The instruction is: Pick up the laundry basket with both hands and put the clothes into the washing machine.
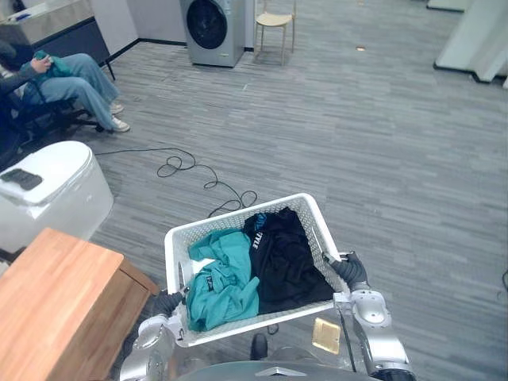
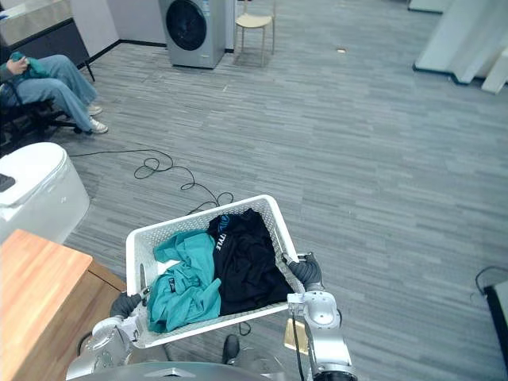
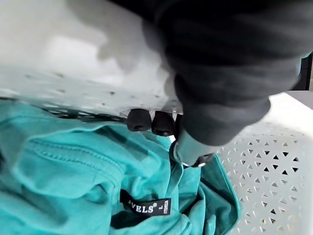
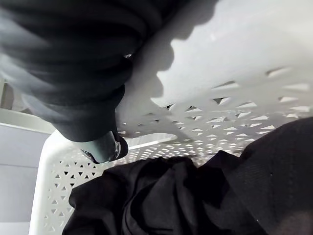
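I hold a white perforated laundry basket (image 1: 238, 213) off the floor in front of me. My left hand (image 1: 168, 302) grips its left rim, and in the left wrist view its fingertips (image 3: 139, 120) curl over the edge. On the opposite rim my right hand (image 1: 349, 270) has its thumb (image 4: 105, 147) hooked inside the basket wall. A teal garment (image 1: 222, 282) lies in the left half and a black garment (image 1: 286, 258) in the right half. The grey washing machine (image 1: 210, 30) stands far ahead with its round door shut.
A wooden table (image 1: 55, 294) is close at my left, with a white rounded appliance (image 1: 48, 190) behind it. A seated person (image 1: 71, 79) is at the far left. A wooden chair (image 1: 275, 24) stands right of the washing machine. White panels (image 1: 476, 40) stand at the far right.
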{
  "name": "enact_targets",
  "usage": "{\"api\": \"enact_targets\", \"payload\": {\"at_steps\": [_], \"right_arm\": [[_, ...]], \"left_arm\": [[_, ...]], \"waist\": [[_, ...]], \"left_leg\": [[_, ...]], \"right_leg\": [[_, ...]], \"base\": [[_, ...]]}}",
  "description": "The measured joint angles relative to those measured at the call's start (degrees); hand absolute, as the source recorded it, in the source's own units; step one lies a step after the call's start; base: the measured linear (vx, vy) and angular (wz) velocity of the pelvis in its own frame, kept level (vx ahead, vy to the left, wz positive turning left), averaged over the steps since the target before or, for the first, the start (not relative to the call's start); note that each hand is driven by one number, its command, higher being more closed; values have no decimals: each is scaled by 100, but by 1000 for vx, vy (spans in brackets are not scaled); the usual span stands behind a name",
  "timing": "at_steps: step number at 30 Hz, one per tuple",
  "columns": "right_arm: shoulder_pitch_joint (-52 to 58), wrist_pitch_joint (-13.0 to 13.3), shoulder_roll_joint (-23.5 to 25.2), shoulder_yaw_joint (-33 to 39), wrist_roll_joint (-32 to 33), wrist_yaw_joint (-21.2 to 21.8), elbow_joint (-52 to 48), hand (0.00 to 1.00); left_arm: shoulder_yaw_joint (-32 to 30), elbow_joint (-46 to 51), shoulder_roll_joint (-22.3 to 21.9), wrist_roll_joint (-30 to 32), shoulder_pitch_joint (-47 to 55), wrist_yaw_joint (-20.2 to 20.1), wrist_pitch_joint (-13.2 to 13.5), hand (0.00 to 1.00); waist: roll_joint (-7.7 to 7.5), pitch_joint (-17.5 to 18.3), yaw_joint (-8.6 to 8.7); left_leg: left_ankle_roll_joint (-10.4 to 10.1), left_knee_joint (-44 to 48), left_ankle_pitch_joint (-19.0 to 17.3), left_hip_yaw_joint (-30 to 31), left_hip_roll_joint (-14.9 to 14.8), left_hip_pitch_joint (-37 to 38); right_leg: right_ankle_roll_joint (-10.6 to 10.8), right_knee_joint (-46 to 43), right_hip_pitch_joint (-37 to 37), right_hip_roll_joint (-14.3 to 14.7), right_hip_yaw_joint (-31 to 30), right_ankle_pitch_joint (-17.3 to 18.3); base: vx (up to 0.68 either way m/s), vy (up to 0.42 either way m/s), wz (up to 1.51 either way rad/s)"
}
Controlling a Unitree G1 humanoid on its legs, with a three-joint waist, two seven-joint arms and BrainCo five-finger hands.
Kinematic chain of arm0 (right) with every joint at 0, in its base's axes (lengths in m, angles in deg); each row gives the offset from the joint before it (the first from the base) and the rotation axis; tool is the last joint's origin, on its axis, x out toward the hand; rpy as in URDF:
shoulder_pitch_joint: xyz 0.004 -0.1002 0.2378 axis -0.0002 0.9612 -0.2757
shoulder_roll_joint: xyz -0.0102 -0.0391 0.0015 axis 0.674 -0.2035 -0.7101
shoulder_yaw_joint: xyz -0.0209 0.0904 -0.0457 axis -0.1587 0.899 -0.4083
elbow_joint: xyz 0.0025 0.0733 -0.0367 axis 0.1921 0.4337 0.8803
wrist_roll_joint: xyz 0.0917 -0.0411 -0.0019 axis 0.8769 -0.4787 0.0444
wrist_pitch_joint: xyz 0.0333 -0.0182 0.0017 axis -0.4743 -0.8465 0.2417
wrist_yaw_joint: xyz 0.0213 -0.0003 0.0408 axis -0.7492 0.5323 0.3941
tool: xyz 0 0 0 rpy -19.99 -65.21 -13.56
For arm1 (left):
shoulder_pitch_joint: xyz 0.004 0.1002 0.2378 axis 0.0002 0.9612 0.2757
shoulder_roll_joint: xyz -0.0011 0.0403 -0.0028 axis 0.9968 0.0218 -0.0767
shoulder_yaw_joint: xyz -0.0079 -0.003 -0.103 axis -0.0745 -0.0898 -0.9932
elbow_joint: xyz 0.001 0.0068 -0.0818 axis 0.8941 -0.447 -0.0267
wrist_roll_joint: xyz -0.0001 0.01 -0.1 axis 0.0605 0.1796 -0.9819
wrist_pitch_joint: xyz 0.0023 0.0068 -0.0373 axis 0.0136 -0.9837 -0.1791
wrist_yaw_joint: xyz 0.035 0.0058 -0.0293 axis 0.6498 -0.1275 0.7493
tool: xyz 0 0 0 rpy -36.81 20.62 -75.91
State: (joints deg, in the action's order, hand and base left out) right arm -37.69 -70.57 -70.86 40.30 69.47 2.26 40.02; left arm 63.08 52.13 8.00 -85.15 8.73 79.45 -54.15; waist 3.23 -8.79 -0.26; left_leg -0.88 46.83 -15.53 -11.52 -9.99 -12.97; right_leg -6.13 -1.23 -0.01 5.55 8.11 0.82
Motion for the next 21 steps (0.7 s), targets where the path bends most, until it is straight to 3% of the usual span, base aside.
{"api": "enact_targets", "payload": {"at_steps": [1,2,3,4,5,7,9,10,11,12,13,14,15,16,17,18,19,21], "right_arm": [[1,1,12,1,11,7,-5,100],[-10,9,0,9,37,28,-103,100],[18,86,1,-45,105,24,-250,100],[25,91,7,-24,160,17,-203,100],[0,61,-35,32,138,12,-89,100],[-35,67,-132,1,128,13,-87,100],[-139,67,-118,-3,55,23,-70,100],[-139,68,-86,-6,29,26,-48,100],[-145,79,-5,-5,10,31,91,100],[-170,83,52,4,0,53,239,100],[-186,84,85,9,-15,66,275,100],[-177,85,158,22,-13,101,362,100],[-159,83,217,31,-13,102,393,100],[-102,83,324,60,-14,107,418,100],[-47,85,418,76,-12,104,436,100],[-27,93,452,77,-5,103,430,100],[12,130,523,93,16,101,388,100],[92,131,618,175,37,85,345,100]], "left_arm": [[-28,11,21,0,13,6,7,100],[-41,29,-49,0,-20,0,47,100],[-117,223,24,2,30,-20,126,100],[-144,68,-46,4,-47,-15,140,100],[-123,92,-114,22,18,-16,124,100],[-133,136,-238,16,78,-2,124,100],[-223,214,-269,13,130,26,131,100],[-239,217,-256,13,146,32,131,100],[-267,218,-222,16,208,33,129,100],[-268,231,-217,19,268,42,123,100],[-268,233,-195,23,265,66,119,100],[-257,243,-112,24,268,98,106,100],[-253,245,-60,24,267,102,94,100],[-243,248,24,28,275,112,62,100],[-195,264,129,49,268,117,50,100],[-188,290,176,49,263,117,50,100],[-143,333,243,49,215,123,50,100],[-87,383,341,50,160,123,50,100]], "waist": [[-3,-1,-59],[267,21,-124],[246,-97,-111],[335,-201,-46],[291,-171,-47],[323,-94,-64],[150,-62,-121],[66,-23,-139],[-116,46,-159],[-233,109,-148],[-235,107,-135],[-263,88,-107],[-292,71,-86],[-314,31,-1],[-290,-2,92],[-308,-9,97],[-304,-40,114],[-315,-59,242]], "left_leg": [[-6,-682,-6,94,231,-143],[-35,-1814,132,148,78,-367],[-260,-2725,598,306,-22,-559],[-330,-2910,1061,533,-114,-553],[-520,-3495,1477,792,29,-383],[-449,-3593,1762,846,163,-402],[-278,-3383,1868,728,472,-415],[-130,-3351,1820,644,587,-371],[54,-3350,1629,438,836,-195],[202,-3303,1423,286,1024,-55],[283,-3167,1314,236,1068,-42],[365,-3031,1064,207,1191,158],[438,-3012,965,215,1261,306],[519,-3033,758,288,1356,653],[599,-3070,576,384,1365,983],[645,-3087,474,396,1367,1122],[666,-3157,259,469,1369,1422],[641,-3262,168,562,1367,1719]], "right_leg": [[76,300,76,-27,-108,26],[276,-38,-49,160,-197,235],[159,-1196,-394,89,-422,832],[214,-1330,-352,160,-347,967],[281,-1312,-269,98,-430,1039],[372,-1303,-297,18,-584,1136],[586,-1791,-531,-304,-841,1561],[668,-1939,-584,-432,-923,1705],[891,-2113,-543,-721,-1002,1863],[1000,-2700,-669,-921,-1050,1890],[1050,-3202,-852,-1007,-1024,1847],[1064,-4222,-1161,-1209,-858,1601],[1027,-4648,-1288,-1286,-766,1379],[974,-5399,-1455,-1384,-745,730],[962,-5946,-1567,-1389,-745,513],[900,-6125,-1681,-1357,-747,690],[790,-6142,-2034,-1165,-737,1126],[821,-5544,-2256,-1023,-707,1340]], "base": [[67,93,-100],[157,71,-85],[184,49,-46],[289,102,-20],[284,141,-11],[299,211,-29],[291,259,-41],[366,248,-35],[344,207,-30],[507,279,-24],[409,208,-13],[399,197,3],[412,201,12],[408,170,27],[404,150,23],[466,121,7],[396,74,-1],[415,34,32]]}}
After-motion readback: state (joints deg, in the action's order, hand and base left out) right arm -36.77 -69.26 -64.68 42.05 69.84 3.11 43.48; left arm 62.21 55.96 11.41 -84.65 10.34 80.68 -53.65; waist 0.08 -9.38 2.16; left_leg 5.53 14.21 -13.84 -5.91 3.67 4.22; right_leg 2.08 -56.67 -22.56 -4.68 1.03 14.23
